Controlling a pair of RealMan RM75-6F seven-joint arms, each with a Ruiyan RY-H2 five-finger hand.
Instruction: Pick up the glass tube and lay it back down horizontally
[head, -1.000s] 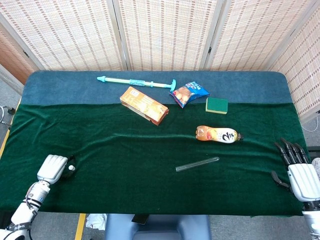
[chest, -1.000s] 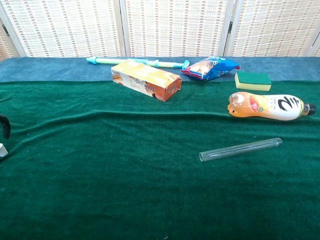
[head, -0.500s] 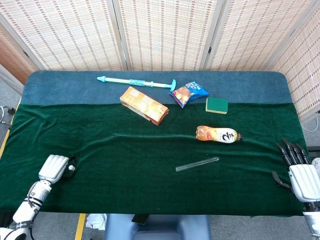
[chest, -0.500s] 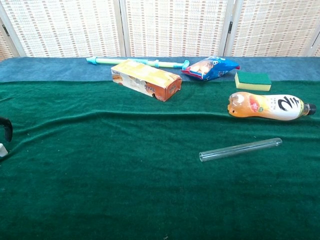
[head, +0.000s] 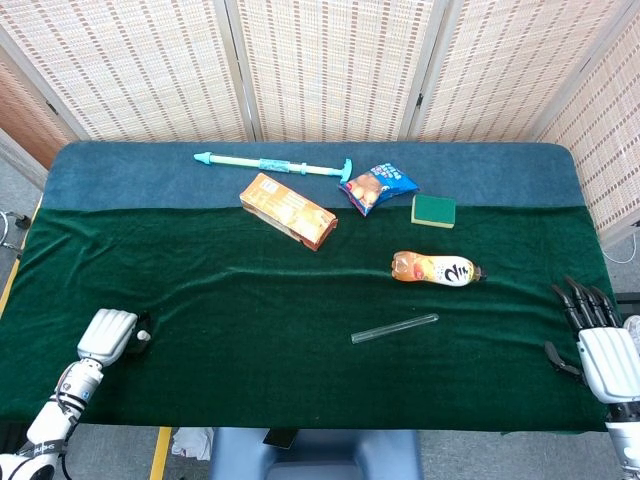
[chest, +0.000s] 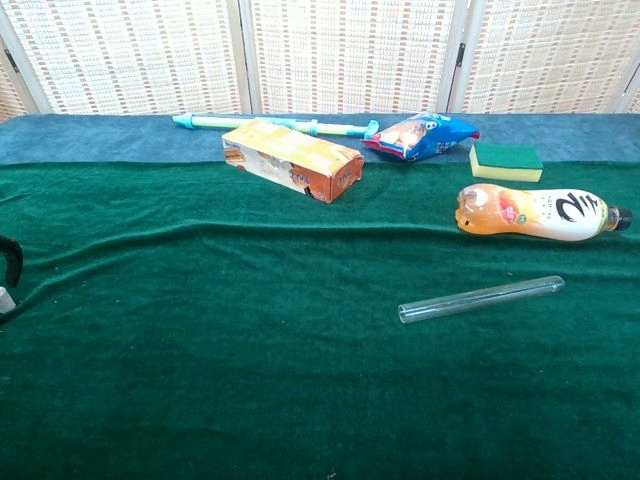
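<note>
The clear glass tube (head: 395, 328) lies flat on the green cloth, right of centre, slightly slanted; it also shows in the chest view as the glass tube (chest: 481, 298). My left hand (head: 107, 336) rests at the cloth's near left edge, far from the tube, with its fingers curled in and something partly white in them. Only a dark curled finger (chest: 10, 262) of it shows in the chest view. My right hand (head: 595, 345) sits at the near right edge, its fingers spread and empty, well to the right of the tube.
An orange drink bottle (head: 434, 269) lies just behind the tube. Further back are an orange carton (head: 288, 210), a green sponge (head: 433, 210), a blue snack bag (head: 376, 186) and a teal pump toy (head: 275, 164). A ridge in the cloth (chest: 250, 232) runs across the middle.
Both hands have stayed where they were. The tube and the other objects have not moved.
</note>
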